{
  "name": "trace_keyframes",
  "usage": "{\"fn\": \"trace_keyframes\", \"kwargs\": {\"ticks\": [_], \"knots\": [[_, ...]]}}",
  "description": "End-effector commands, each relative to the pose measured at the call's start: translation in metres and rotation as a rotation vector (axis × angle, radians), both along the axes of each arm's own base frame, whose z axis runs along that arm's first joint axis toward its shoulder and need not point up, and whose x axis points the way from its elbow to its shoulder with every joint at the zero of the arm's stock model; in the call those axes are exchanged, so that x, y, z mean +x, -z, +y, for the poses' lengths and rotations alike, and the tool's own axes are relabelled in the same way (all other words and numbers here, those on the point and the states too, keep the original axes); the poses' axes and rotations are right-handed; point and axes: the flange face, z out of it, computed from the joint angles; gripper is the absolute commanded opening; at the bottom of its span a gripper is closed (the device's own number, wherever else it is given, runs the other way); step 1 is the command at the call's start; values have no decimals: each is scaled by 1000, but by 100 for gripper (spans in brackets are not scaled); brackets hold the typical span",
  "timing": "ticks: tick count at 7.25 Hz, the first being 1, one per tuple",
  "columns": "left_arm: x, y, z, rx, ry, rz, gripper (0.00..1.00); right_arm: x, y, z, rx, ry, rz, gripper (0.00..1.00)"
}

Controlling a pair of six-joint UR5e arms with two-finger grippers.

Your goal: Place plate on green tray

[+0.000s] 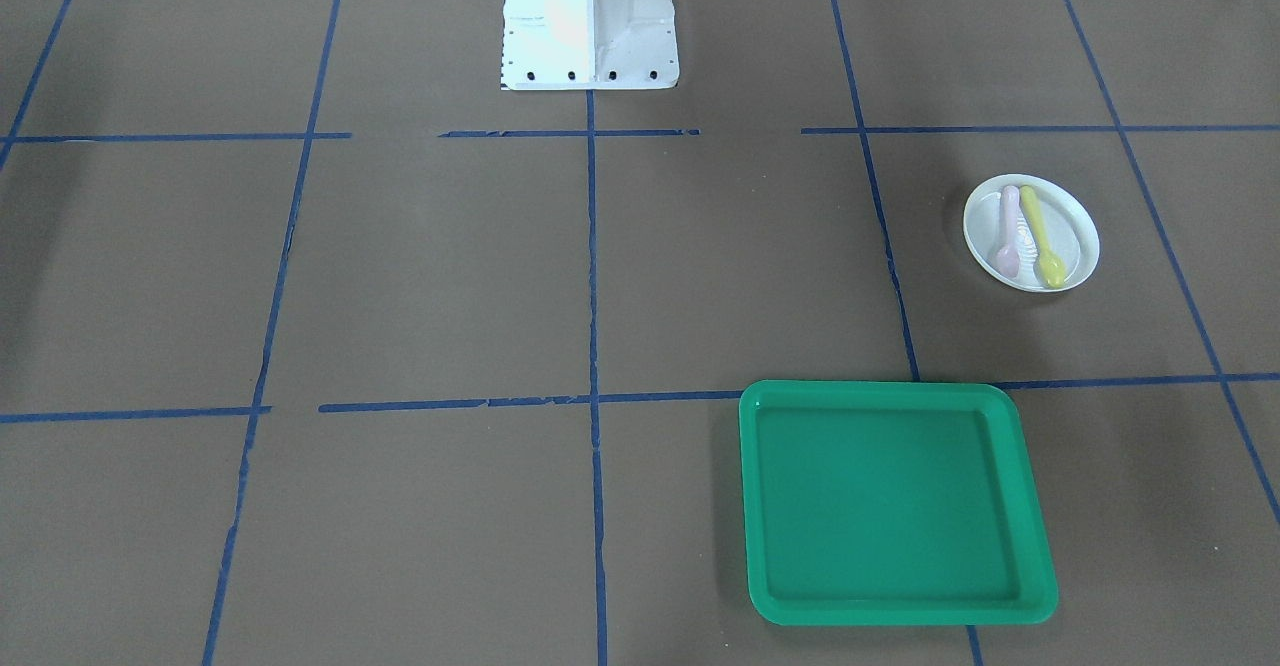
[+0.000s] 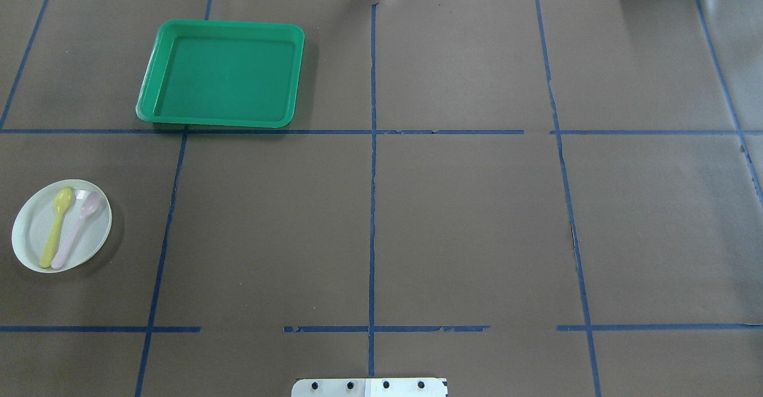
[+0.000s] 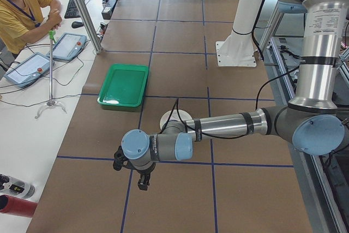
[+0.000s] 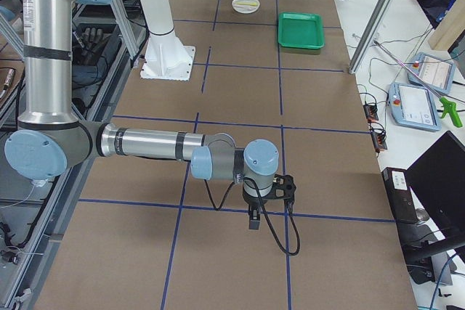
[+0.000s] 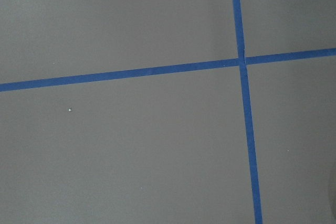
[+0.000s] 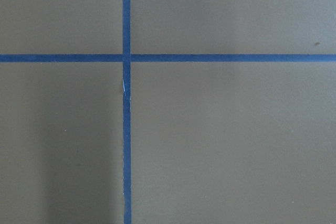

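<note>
Two spoons loose on the plate: yellow spoon, pink spoon. Plate flat on the worktop, well apart from the green tray. Probably light, stiff, slick plastic. Best pinched at the bare rim and kept level to avoid spilling the spoons. Left fingers and right fingers over bare worktop, away from the plate. Open or closed: cannot tell.

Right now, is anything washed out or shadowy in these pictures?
Front-facing view: glare blows out the white robot base. Overhead view: soft shadow edges the plate. Exterior left view: sheen on the green tray. Right wrist view: the table darkens lower left.
</note>
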Motion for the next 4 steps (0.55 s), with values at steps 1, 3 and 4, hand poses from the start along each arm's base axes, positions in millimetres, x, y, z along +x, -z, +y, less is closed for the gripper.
{"fn": "trace_keyframes", "kwargs": {"ticks": [1, 3, 4], "knots": [[0, -3, 4, 9, 1, -1, 100, 0, 0, 0, -1, 0, 0, 100], [0, -3, 4, 11, 2, 0, 100, 0, 0, 0, 1, 0, 0, 100], [0, 2, 6, 19, 3, 0, 100, 0, 0, 0, -2, -1, 0, 100]]}}
